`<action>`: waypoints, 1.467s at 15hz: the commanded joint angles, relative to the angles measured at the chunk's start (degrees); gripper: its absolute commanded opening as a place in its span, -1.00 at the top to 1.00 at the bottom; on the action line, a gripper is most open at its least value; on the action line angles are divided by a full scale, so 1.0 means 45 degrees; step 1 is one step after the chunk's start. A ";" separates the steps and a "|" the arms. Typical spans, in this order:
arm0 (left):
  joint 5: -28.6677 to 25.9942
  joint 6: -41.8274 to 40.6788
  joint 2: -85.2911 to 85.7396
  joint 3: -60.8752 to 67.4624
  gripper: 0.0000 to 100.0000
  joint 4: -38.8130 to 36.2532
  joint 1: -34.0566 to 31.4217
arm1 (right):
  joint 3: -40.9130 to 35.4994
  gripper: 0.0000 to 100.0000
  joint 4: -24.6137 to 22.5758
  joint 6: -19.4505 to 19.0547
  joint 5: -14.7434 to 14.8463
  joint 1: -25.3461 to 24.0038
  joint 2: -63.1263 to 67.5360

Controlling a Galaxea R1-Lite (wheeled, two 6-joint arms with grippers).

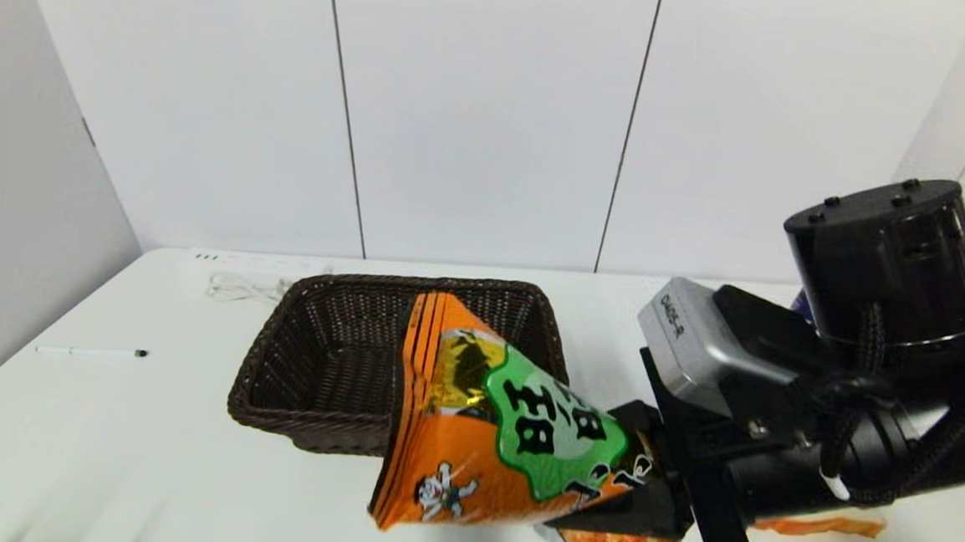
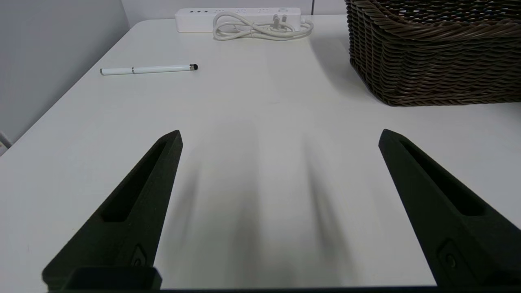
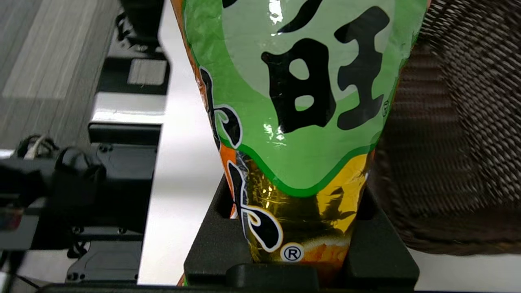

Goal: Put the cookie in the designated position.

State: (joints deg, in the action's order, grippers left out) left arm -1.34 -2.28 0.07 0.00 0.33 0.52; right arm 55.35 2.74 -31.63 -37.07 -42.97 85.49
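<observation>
- The white table [image 1: 145, 451] carries everything; its top is smooth and unmarked.
- A dark brown woven basket [image 1: 318, 361] stands on it toward the middle.
- A white pen [image 1: 90, 352] with a dark tip lies on the robot's left side, well apart from the basket.
- A white power strip [image 2: 238, 14] with its coiled white cord [image 2: 260, 29] lies at the far edge.

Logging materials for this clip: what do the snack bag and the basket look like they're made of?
The cookie, clamped in the right pincer, looks like glossy printed foil or plastic film: it shows bright glints and creases. The basket looks like dark brown woven wicker or plastic rattan, with visible woven strands. The left pincer hangs open over the table.
</observation>
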 commanded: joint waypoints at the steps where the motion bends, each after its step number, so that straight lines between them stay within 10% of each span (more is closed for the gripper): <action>1: 0.0005 -0.0021 0.0003 0.0000 -1.00 0.0005 0.0001 | -0.1498 1.00 -0.1567 -0.0646 0.0015 -0.0802 -0.0346; 6: 0.0005 -0.0001 0.0003 0.0000 -1.00 0.0005 0.0001 | -0.2904 1.00 -0.4789 -0.1642 0.0015 -0.0880 0.1060; 18: 0.0005 -0.0001 0.0003 0.0000 -1.00 0.0005 0.0020 | -0.0131 1.00 -0.4731 -0.1603 0.0015 -0.0802 0.5025; 19: 0.0005 -0.0001 0.0003 0.0000 -1.00 0.0005 0.0001 | 0.0201 -1.00 -0.4711 -0.1564 0.0015 -0.0802 0.5259; 22: 0.0005 -0.0001 0.0003 0.0000 -1.00 0.0005 0.0020 | 0.0455 -1.00 -0.4731 -0.1583 0.0015 -0.0802 0.5474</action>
State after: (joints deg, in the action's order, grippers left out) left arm -1.34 -2.30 0.07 0.00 0.33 0.55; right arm 56.61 -18.52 -38.50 -36.79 -46.54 108.40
